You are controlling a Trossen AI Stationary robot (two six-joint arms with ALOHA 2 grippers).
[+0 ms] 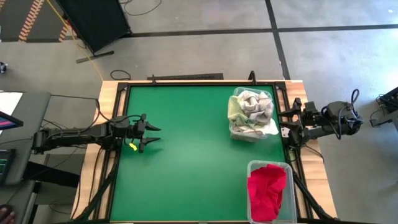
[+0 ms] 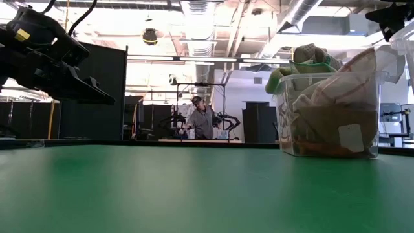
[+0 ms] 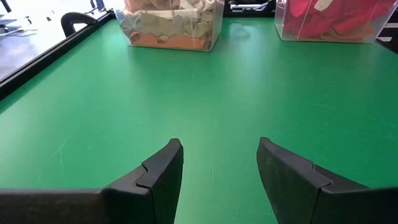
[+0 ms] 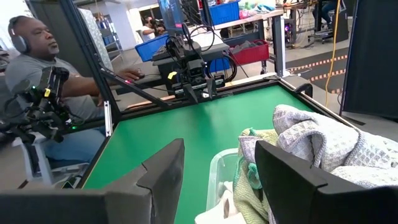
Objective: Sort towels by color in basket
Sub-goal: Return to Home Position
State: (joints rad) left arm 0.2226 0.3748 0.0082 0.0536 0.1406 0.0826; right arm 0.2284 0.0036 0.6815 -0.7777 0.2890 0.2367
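A clear bin [image 1: 252, 118] at the table's far right is heaped with grey, pale green, white and tan towels [image 4: 317, 146]; an orange layer [image 3: 168, 41] lies at its bottom. A second clear bin [image 1: 269, 190] at the near right edge holds red towels [image 1: 267, 186]. My left gripper [image 1: 151, 133] hovers open above the table's left half, well clear of both bins. My right gripper [image 4: 217, 180] is open at the right edge, above the mixed bin's right side, touching nothing.
Bare green mat [image 1: 186, 155] fills the middle and left of the table. A raised black rim [image 3: 37, 59] borders it. A seated person [image 4: 43, 68] is beyond the table's left side; another person [image 2: 202, 120] stands far off in the room.
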